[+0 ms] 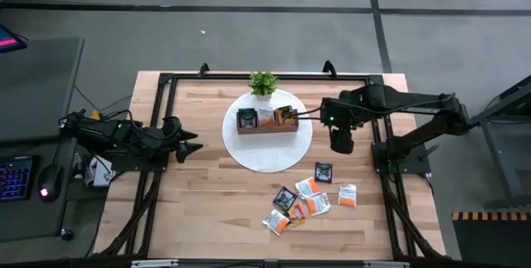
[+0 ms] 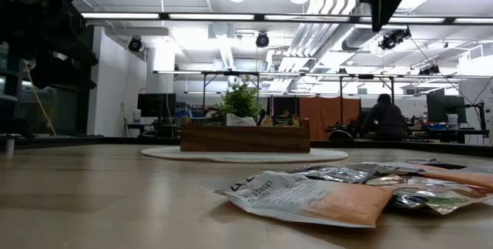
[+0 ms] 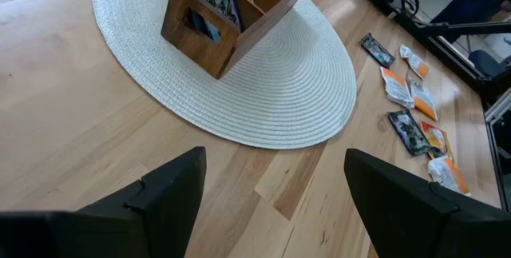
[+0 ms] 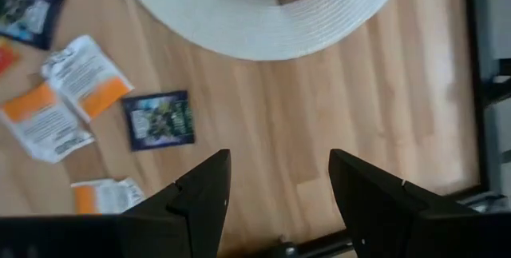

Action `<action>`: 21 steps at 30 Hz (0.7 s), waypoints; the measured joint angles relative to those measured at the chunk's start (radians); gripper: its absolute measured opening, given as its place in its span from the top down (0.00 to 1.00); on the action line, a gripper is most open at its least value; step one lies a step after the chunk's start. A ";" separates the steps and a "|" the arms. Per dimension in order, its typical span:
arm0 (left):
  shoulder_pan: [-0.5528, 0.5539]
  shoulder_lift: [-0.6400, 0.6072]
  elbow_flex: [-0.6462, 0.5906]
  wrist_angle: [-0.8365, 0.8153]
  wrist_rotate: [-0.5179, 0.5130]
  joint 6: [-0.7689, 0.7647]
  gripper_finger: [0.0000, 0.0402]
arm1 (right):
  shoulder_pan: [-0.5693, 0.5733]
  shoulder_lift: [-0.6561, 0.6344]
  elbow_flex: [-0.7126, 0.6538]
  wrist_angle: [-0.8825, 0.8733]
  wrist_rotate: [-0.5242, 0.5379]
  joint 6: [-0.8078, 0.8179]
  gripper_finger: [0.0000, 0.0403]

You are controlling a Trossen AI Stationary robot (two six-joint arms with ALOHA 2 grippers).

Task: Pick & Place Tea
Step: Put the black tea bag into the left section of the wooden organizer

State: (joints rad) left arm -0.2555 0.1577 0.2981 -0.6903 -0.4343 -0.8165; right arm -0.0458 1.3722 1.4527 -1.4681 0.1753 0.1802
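Loose tea sachets (image 1: 303, 200) lie in a scattered cluster on the bare wooden table (image 1: 199, 210), lower right of centre in the high view. The cluster mixes orange-and-white and dark packets, several overlapping or touching. One dark sachet (image 1: 323, 172) lies a little apart at the cluster's upper edge, and one orange-and-white sachet (image 1: 347, 194) sits apart to the right. In the low view the nearest orange-and-white packets fill the lower right foreground.

More sachets stand upright in the wooden tray (image 1: 267, 126), just above centre frame: dark ones in its left compartment, pale ones in the middle, orange ones at the right end. The tray rests on a round white woven mat (image 1: 267, 153). A small green potted plant (image 1: 263, 83) stands at the mat's upper edge, just beside the tray.

The right gripper (image 4: 279, 180) hangs above the table right of the mat, between the tray and the loose cluster. Its fingers stand apart with nothing between them; bare wood shows through the gap in its wrist view.

The left gripper (image 3: 275, 186) waits at the left of the table, pointing toward the mat, fingers spread wide and holding nothing.

A person (image 2: 383, 118) is visible in the room beyond the table in the low view.
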 joint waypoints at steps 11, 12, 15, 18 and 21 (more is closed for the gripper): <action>0.000 0.000 0.000 0.000 0.000 0.000 0.26 | -0.007 -0.141 -0.456 0.389 -0.336 0.053 0.48; 0.000 0.000 0.000 0.000 0.000 0.000 0.26 | -0.007 -0.151 -0.497 0.421 -0.344 0.072 0.48; 0.000 0.000 0.000 0.000 0.000 0.000 0.26 | -0.007 -0.169 -0.607 0.499 -0.350 0.131 0.48; 0.000 0.000 0.000 0.000 0.000 0.000 0.26 | -0.006 -0.170 -0.698 0.573 -0.353 0.183 0.48; 0.000 0.000 0.000 0.000 0.000 0.000 0.26 | -0.006 -0.170 -0.771 0.670 -0.377 0.239 0.48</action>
State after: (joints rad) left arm -0.2554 0.1574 0.2981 -0.6903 -0.4343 -0.8165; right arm -0.0521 1.2022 0.6821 -0.7980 -0.2021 0.4193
